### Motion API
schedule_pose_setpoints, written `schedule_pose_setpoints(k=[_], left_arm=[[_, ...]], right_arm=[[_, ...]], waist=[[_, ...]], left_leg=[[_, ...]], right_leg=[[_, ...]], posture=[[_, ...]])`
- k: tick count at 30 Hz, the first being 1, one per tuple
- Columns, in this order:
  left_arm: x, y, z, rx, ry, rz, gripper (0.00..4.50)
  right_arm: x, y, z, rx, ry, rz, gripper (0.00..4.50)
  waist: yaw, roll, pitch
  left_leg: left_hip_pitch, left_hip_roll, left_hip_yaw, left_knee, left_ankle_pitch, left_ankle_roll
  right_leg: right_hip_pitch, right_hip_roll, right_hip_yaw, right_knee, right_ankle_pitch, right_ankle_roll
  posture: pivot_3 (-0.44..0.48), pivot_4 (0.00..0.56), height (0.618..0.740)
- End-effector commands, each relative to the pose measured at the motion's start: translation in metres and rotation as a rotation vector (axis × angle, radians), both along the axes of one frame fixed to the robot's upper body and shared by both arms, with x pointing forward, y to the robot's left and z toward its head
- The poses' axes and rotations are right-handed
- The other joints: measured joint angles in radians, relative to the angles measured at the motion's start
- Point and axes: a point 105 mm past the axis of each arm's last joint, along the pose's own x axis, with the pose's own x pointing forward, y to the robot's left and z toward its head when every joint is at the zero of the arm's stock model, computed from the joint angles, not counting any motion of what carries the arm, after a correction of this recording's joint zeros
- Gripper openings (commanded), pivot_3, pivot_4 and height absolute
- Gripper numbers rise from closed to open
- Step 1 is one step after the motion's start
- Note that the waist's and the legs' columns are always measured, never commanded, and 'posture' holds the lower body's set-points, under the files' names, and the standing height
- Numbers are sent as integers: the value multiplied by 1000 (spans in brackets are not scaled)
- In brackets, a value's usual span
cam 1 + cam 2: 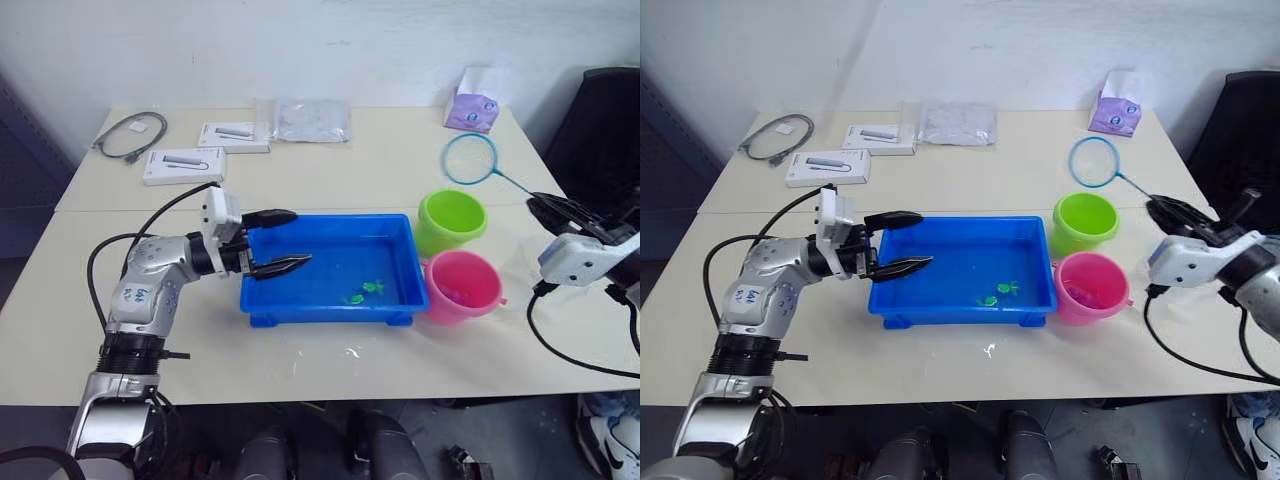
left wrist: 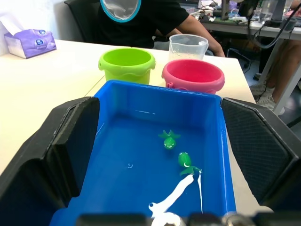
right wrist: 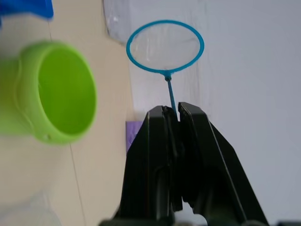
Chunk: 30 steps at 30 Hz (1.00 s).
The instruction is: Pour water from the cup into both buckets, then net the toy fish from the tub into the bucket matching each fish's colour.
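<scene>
My right gripper point(image 3: 171, 117) clamps net point(image 1: 471, 158) handle; left gripper point(image 1: 282, 242) spread over tub point(image 1: 330, 300). Two green fish point(image 2: 175, 149) left; pink bucket point(image 1: 462, 286) seems loaded.

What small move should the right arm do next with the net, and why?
Probably swing the net, held by its handle in the right gripper, over the tub and lower it toward the two green fish. The ring hangs beyond the green bucket, away from the water, and these fish are not yet netted; something pink already lies in the pink bucket.
</scene>
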Motion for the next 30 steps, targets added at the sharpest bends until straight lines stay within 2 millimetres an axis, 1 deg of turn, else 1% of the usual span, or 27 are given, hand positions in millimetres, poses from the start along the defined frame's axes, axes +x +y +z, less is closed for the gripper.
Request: schedule_pose_setpoints(k=[1,2,3,5,9,13,17,19,24,28,30], left_arm=[[-4,25,-2,50,-11,17,4417],[-5,28,-4,65,-5,15,4417],[-6,29,-5,73,-2,11,4417],[-7,30,-6,77,6,4,4417],[-12,30,-10,113,22,-26,4417],[-17,32,-15,134,43,-46,4417],[-19,31,-18,146,55,-61,4417],[-20,29,-18,145,56,-64,4417],[-20,27,-18,131,62,-66,4417],[-19,27,-14,98,71,-51,4417],[-20,27,-15,102,75,-52,4417]], right_arm=[[-14,48,-12,1,238,171,0],[-17,56,-23,-36,317,189,0],[-18,60,-30,-59,371,197,0],[-17,64,-42,-132,427,187,0],[-7,57,-56,-151,512,80,0],[1,51,-58,-197,514,33,0],[6,53,-63,-231,547,36,0],[12,52,-63,-245,546,3,0],[16,49,-64,-289,601,-22,0],[5,49,-72,-325,722,6,0],[1,53,-73,-301,771,28,0]], waist=[[1,0,0],[3,0,0],[3,0,0],[13,0,0],[22,0,0],[22,0,0],[16,0,0],[11,0,0],[5,0,0],[6,0,0],[6,0,0]], left_leg=[[0,0,0,0,0,0],[0,0,0,0,0,0],[0,0,-1,0,0,0],[0,-2,-2,1,-1,2],[-1,-3,-2,4,-3,6],[-1,-3,-2,3,-4,6],[-1,-3,-1,3,-3,5],[-1,-3,-1,3,-3,5],[-1,-3,-1,3,-3,5],[-1,-3,-1,3,-3,5],[-1,-3,-1,3,-3,5]], right_leg=[[0,0,0,0,0,0],[0,-1,0,0,0,0],[0,-1,-1,0,0,0],[1,-3,-2,0,0,-1],[2,-5,-3,-1,0,0],[2,-6,-4,-2,1,0],[2,-3,-4,-1,0,0],[2,-3,-4,-1,0,0],[2,-3,-4,-1,0,0],[2,-3,-4,-1,0,0],[2,-3,-4,-1,0,0]], posture=[[0,150,740],[0,150,740],[0,150,740],[0,150,740],[0,150,740],[0,150,740],[0,150,740],[0,150,740],[0,150,740],[0,150,740],[0,150,740]])
